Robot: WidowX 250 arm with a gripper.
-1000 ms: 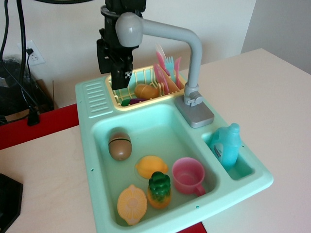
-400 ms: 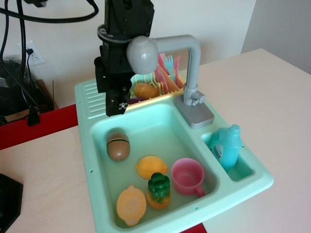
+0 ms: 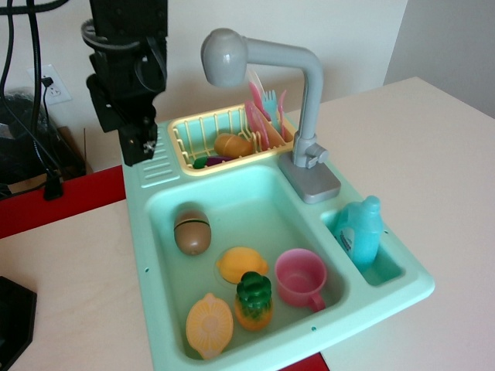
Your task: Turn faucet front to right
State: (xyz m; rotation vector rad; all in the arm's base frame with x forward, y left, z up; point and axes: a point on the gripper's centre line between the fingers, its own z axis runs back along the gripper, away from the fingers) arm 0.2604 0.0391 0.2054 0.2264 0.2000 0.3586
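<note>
While the mint-green toy sink (image 3: 155,166) sits on a pale table (image 3: 433,154) with a red strip at its far left edge, a cream wall with a socket (image 3: 52,86) rises behind. The faucet (image 3: 298,93) stands on the sink's back rim, head over the yellow rack (image 3: 193,143). The gripper (image 3: 133,147) hangs left, apart; I cannot tell whether its jaws are parted. The blue bottle (image 3: 363,230) bears an unreadable label.

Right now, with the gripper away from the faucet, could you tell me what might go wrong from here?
1. The gripper hangs low over the sink's ribbed left ledge; a careless sideways move could clip it.
2. The faucet head projects over the yellow dish rack; coming back at the wrong height might catch the rack or the pink cutlery beside the arm.
</note>
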